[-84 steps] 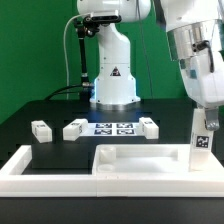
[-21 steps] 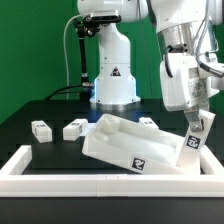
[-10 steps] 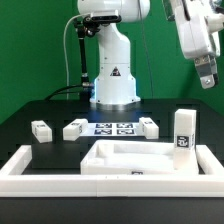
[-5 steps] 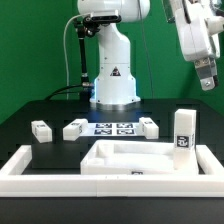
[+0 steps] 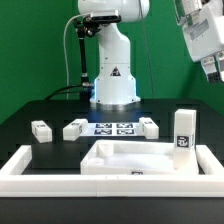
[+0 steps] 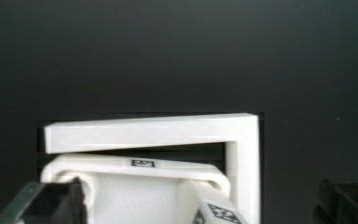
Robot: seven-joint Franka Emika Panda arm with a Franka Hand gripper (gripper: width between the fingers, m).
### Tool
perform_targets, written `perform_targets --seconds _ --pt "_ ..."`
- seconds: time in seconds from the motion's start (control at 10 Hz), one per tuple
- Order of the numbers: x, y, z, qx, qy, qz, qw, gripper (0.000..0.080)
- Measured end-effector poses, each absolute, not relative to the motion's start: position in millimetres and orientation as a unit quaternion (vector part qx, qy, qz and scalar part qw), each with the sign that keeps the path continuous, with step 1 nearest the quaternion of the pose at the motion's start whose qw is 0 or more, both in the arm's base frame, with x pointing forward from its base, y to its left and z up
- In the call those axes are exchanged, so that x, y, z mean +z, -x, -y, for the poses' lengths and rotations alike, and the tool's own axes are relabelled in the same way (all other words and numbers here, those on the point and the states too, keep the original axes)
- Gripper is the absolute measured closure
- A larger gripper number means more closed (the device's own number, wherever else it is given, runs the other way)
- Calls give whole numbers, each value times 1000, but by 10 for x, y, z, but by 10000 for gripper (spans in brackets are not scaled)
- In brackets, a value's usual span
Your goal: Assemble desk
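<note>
The white desk tabletop [image 5: 125, 160] lies flat inside the low white wall, rims up. One square leg [image 5: 182, 130] stands upright at its corner on the exterior view's right, marker facing the camera. My gripper [image 5: 211, 68] hangs high above that leg, open and holding nothing. In the wrist view the tabletop [image 6: 149, 133] and the leg [image 6: 211, 207] lie far below, between my dark fingers [image 6: 43, 205]. Three loose legs [image 5: 40, 130], [image 5: 74, 128], [image 5: 149, 125] lie on the black table behind.
The long low white wall [image 5: 20, 162] with turned-up ends frames the tabletop at the front. The marker board [image 5: 112, 127] lies between the loose legs. The arm's white base [image 5: 113, 80] stands behind it.
The gripper has let go of the upright leg and risen up and toward the exterior view's right. The tabletop, tilted two seconds ago, lies flat again.
</note>
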State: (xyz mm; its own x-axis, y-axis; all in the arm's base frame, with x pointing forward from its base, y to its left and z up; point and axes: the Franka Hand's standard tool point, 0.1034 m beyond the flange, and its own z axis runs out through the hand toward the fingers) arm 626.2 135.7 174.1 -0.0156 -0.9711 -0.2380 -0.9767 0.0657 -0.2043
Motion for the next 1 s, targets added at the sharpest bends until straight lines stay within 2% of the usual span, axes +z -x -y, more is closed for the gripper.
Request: perform_targets --seconds 0.5,0.9,1.0 --pt "1698 -6220 -1338 -29 809 -565 157 150" --pt "1464 -5825 -1326 -32 906 -401 130 150" --pt "1493 -5867 -1301 -39 915 -379 130 150"
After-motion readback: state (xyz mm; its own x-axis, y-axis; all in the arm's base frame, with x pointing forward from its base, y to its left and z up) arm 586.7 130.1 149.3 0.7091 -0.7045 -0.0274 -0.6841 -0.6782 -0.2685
